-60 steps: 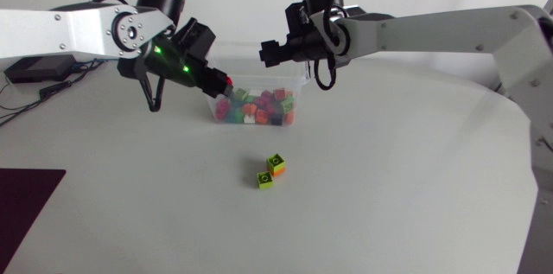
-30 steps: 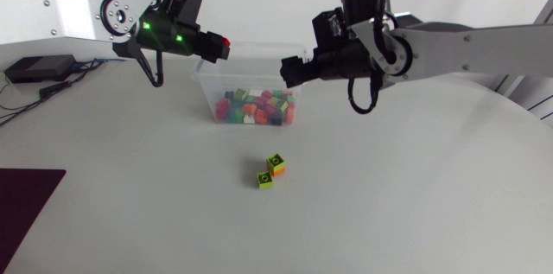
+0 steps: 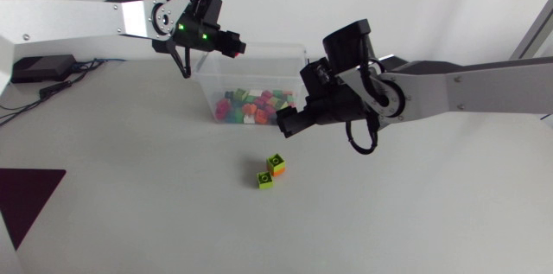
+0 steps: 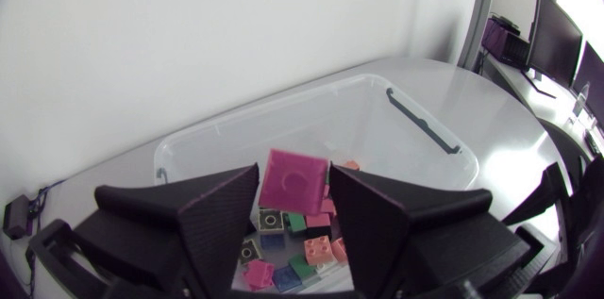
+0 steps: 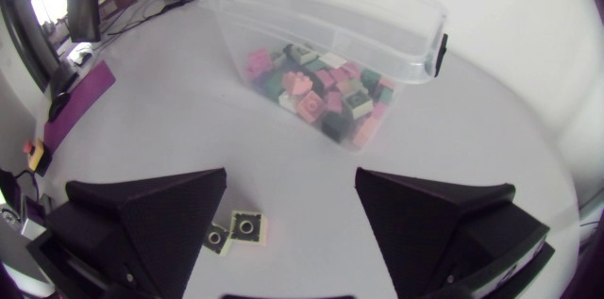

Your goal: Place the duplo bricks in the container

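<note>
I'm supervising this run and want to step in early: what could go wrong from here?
1. The left claw holds a pink brick over the container, seemingly near its rim; released there, it might bounce out.
2. The open right claw hovers by two green bricks lying close together; gripping one may knock the other away.

Bright, even light; soft shadows; wrist views bulge at edges

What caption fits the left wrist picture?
Left gripper holds a pink brick above the clear container.
</note>
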Controlling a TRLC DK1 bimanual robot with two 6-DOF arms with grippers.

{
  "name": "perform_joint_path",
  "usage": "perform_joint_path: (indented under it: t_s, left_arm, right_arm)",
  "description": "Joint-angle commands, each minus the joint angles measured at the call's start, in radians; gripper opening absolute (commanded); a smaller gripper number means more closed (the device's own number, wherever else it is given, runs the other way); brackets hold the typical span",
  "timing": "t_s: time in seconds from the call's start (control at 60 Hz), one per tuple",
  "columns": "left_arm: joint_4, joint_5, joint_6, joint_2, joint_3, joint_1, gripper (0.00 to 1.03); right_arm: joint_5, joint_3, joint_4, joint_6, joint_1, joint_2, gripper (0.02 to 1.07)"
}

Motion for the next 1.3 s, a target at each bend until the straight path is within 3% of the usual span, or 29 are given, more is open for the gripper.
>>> perform_joint_path:
  t_s: [0.0, 0.033, 0.25, 0.583, 0.817, 1.283]
  left_arm:
    - [-0.016, 0.003, -0.023, 0.047, 0.039, 0.013, 0.93]
    - [-0.016, 0.003, -0.013, 0.036, 0.025, 0.013, 0.99]
    - [-0.060, 0.003, 0.074, -0.139, -0.139, 0.021, 0.99]
    - [-0.304, 0.014, 0.324, -0.365, -0.346, 0.049, 0.98]
    - [-0.341, 0.035, 0.422, -0.435, -0.466, 0.084, 0.98]
    - [-0.379, 0.037, 0.496, -0.463, -0.566, 0.056, 0.98]
  right_arm:
    - [0.005, -0.007, -0.043, -0.017, 0.020, 0.041, 1.00]
    - [0.005, 0.001, -0.055, -0.018, 0.023, 0.053, 1.01]
    - [0.011, 0.085, -0.163, -0.021, 0.052, 0.144, 1.00]
    - [0.062, 0.200, -0.296, -0.031, 0.128, 0.256, 1.00]
    - [0.092, 0.226, -0.324, -0.031, 0.133, 0.300, 1.00]
    - [0.122, 0.315, -0.382, -0.031, 0.104, 0.379, 0.97]
